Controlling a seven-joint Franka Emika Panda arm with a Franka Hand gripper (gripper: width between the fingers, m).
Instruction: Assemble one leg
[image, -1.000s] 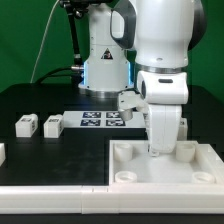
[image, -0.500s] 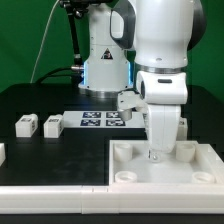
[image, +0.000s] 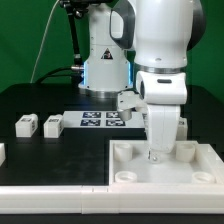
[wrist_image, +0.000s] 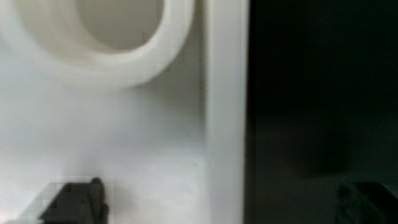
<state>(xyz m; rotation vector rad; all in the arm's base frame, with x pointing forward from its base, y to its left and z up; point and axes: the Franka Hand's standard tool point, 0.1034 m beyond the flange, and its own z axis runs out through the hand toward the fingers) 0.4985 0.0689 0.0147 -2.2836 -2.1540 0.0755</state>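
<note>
- The hand (image: 155, 153) points straight down and sits low over the far part of the white panel (image: 150, 182). In the exterior view it lies between the panel's two far corner sockets.
- In the wrist view the two dark fingertips (wrist_image: 71, 200) stand wide apart at opposite sides of the picture. Nothing is clamped between them.
- Whether the fingertips touch the panel cannot be told from either view.
- Also in the wrist view, a round socket (wrist_image: 151, 70) of the panel lies close ahead of the hand. A straight raised white rim runs between the fingertips, with black surface beyond it.
- The white arm (image: 160, 60) rises above the hand and hides part of the panel's far edge.
- The panel lies flat on the black tabletop (image: 40, 100), at the exterior view's lower right.
- The marker board (image: 100, 120) lies flat behind the panel, towards the robot's base.
- The leg (image: 54, 125) lies on the tabletop at the exterior view's left, just beside the marker board and well apart from the hand.
- A second leg (image: 27, 125) lies near it, farther left.
</note>
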